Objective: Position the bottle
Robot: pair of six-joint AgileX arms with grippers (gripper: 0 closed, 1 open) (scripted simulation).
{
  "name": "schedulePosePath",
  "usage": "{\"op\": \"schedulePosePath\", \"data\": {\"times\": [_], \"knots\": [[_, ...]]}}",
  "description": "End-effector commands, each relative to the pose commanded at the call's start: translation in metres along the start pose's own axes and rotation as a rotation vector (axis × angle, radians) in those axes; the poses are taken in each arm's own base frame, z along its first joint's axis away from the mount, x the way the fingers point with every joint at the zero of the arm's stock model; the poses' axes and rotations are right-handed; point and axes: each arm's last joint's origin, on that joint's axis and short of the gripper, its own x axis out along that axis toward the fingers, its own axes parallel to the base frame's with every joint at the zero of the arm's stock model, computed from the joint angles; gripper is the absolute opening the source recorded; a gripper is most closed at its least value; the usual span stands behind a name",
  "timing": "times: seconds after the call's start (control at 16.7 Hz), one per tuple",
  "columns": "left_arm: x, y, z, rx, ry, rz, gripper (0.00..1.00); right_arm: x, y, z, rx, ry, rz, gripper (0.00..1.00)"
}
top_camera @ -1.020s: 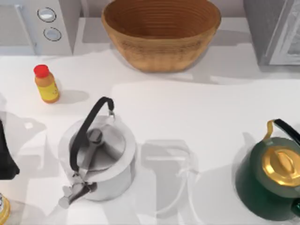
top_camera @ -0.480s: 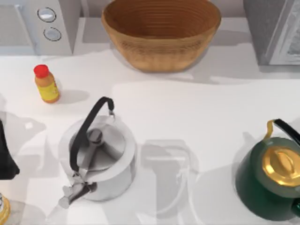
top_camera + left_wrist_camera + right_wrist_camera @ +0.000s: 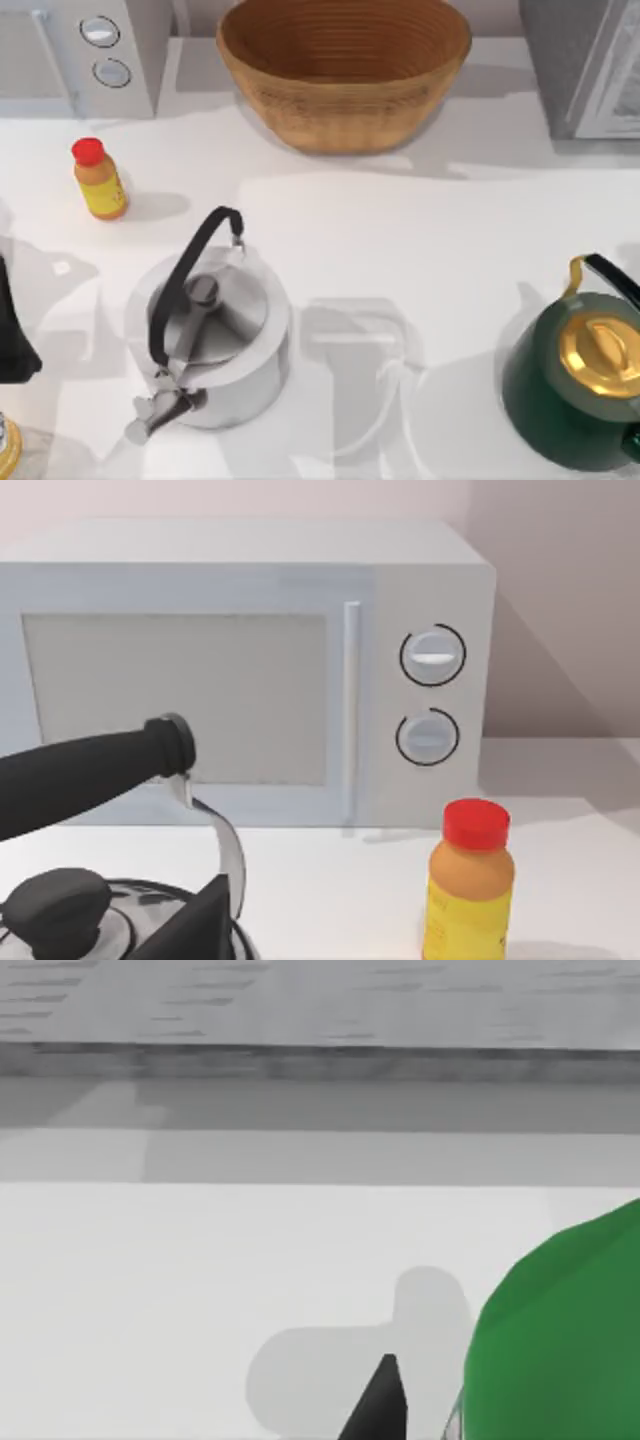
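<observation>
Bottle: a bright green translucent plastic body (image 3: 560,1340) filled the lower right of the right wrist view, close to the camera; cap and label were out of frame
Bottle's place: above the white table (image 3: 420,230), with a soft grey shadow on the tabletop behind it
Right gripper (image 3: 385,1405): one dark fingertip rose at the bottom edge of the right wrist view, just beside the green body; whether it gripped the bottle could not be told
Left gripper (image 3: 190,930): a dark wedge at the bottom of the left wrist view, above the kettle lid; how far open it stood could not be told
Left arm (image 3: 12,330): a black mass at the left edge of the top view
Silver metal kettle with a black arched handle (image 3: 215,340): lower left of the top view, spout toward the bottom edge
Small orange-yellow bottle with a red cap (image 3: 100,180): upright, upper left, well apart from the kettle
White microwave with two round dials (image 3: 80,50): top left corner, behind the orange bottle
Round woven wicker basket (image 3: 345,75): top centre
Dark green kettle with a gold lid (image 3: 580,380): lower right
</observation>
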Motion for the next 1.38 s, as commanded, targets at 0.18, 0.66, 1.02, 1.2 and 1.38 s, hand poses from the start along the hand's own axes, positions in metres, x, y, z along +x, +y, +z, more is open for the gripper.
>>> {"op": "schedulePosePath", "data": {"times": [0.18, 0.66, 1.02, 1.2, 1.38], "knots": [[0.0, 0.0, 0.0, 0.0, 0.0, 0.0, 1.0, 0.0021, 0.0005, -0.0003, -0.001, -0.004, -0.001, 0.0], [0.0, 0.0, 0.0, 0.0, 0.0, 0.0, 1.0, 0.0021, 0.0005, -0.0003, -0.001, -0.004, -0.001, 0.45], [0.0, 0.0, 0.0, 0.0, 0.0, 0.0, 1.0, 0.0021, 0.0005, -0.0003, -0.001, -0.004, -0.001, 0.9], [0.0, 0.0, 0.0, 0.0, 0.0, 0.0, 1.0, 0.0021, 0.0005, -0.0003, -0.001, -0.004, -0.001, 1.0], [0.0, 0.0, 0.0, 0.0, 0.0, 0.0, 1.0, 0.0021, 0.0005, -0.0003, -0.001, -0.004, -0.001, 1.0]]}}
